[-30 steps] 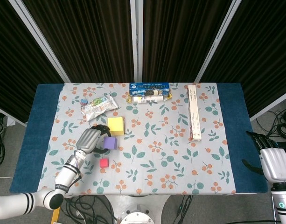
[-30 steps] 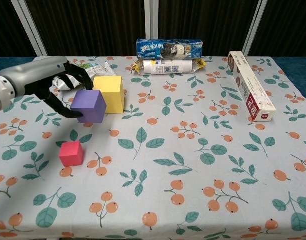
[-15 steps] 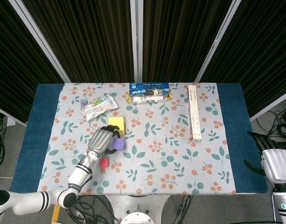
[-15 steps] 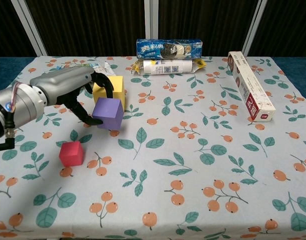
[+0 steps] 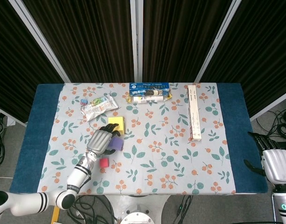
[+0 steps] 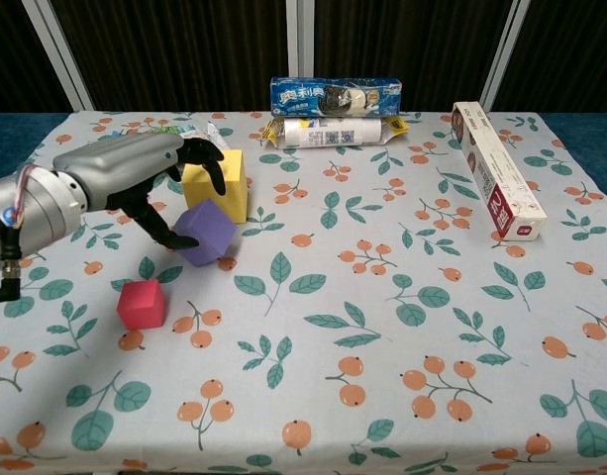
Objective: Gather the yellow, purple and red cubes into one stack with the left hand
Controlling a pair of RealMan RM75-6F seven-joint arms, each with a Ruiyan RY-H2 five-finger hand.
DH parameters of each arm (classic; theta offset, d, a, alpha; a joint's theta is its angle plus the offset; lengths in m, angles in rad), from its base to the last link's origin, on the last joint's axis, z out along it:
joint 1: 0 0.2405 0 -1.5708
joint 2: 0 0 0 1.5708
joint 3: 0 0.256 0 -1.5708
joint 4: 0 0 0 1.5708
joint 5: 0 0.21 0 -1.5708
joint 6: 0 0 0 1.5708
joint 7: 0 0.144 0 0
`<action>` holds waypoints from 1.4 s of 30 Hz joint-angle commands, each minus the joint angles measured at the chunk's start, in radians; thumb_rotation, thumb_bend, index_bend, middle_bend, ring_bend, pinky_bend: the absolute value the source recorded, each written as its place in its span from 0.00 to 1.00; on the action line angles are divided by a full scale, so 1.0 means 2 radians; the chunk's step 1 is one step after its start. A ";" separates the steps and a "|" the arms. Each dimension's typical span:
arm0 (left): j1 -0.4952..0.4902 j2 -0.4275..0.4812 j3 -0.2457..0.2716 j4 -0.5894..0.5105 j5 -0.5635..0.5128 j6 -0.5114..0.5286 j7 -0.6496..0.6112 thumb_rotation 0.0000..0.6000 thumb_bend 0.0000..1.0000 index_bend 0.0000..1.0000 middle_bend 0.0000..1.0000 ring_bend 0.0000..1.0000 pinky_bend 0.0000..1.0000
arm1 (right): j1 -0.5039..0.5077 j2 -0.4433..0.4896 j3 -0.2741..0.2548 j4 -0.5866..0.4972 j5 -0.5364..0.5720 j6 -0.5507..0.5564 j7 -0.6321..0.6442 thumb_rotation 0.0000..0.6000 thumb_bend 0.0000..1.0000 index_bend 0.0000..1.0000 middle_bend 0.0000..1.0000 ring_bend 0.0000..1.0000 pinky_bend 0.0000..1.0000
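1. Your left hand (image 6: 135,178) is letting go of the purple cube (image 6: 206,233), tilted, just in front of the yellow cube (image 6: 218,184).
2. It seems barely lifted off the table.
3. Next, leave it on the table in front of yellow; the red cube (image 6: 142,303) waits nearby.

Dark pleated curtains (image 5: 87,37) hang behind the surface, split by pale grey metal posts (image 5: 137,42). The surface wears a dark blue cloth (image 5: 38,135) under a white tablecloth printed with green leaves and orange berries (image 6: 402,327). Grey floor (image 5: 7,154) with black cables (image 5: 280,123) shows at the sides.
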 commanded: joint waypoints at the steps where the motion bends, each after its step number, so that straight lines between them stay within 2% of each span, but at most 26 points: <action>1: 0.004 0.017 0.004 -0.016 0.026 0.018 0.003 1.00 0.23 0.39 0.21 0.14 0.26 | -0.001 0.001 0.000 0.000 -0.001 0.001 0.000 1.00 0.11 0.14 0.19 0.18 0.28; 7: -0.012 0.077 0.015 -0.024 0.100 0.007 -0.011 1.00 0.22 0.39 0.21 0.14 0.26 | -0.001 0.002 -0.002 -0.002 -0.003 0.001 -0.002 1.00 0.11 0.14 0.19 0.18 0.28; 11: -0.035 0.098 0.024 0.019 0.159 -0.013 -0.061 1.00 0.22 0.38 0.17 0.13 0.24 | -0.002 0.001 -0.002 -0.001 -0.003 0.001 -0.001 1.00 0.11 0.14 0.19 0.18 0.28; 16: -0.069 0.104 0.047 0.084 0.231 -0.034 -0.127 1.00 0.22 0.35 0.10 0.10 0.21 | -0.002 0.004 -0.001 -0.003 -0.003 0.002 -0.005 1.00 0.11 0.14 0.19 0.18 0.28; 20: -0.095 0.092 0.071 0.148 0.289 -0.030 -0.187 1.00 0.22 0.35 0.06 0.08 0.19 | -0.002 0.005 -0.001 -0.006 0.001 -0.001 -0.010 1.00 0.11 0.14 0.19 0.18 0.28; 26: -0.124 0.070 0.104 0.218 0.353 -0.015 -0.215 1.00 0.18 0.33 0.02 0.06 0.18 | -0.003 0.007 0.000 -0.012 0.007 -0.002 -0.019 1.00 0.11 0.14 0.19 0.18 0.28; 30: -0.131 0.060 0.121 0.239 0.377 0.003 -0.223 1.00 0.15 0.33 0.01 0.06 0.17 | -0.004 0.007 0.001 -0.016 0.012 -0.004 -0.025 1.00 0.11 0.14 0.19 0.18 0.28; 35: -0.130 0.049 0.125 0.246 0.389 0.029 -0.215 1.00 0.13 0.32 0.01 0.06 0.17 | -0.005 0.005 0.000 -0.017 0.015 -0.005 -0.028 1.00 0.11 0.14 0.19 0.18 0.28; 42: -0.134 0.043 0.118 0.205 0.380 0.020 -0.177 1.00 0.12 0.33 0.01 0.05 0.17 | -0.004 0.005 0.002 -0.017 0.017 -0.006 -0.028 1.00 0.11 0.14 0.19 0.18 0.28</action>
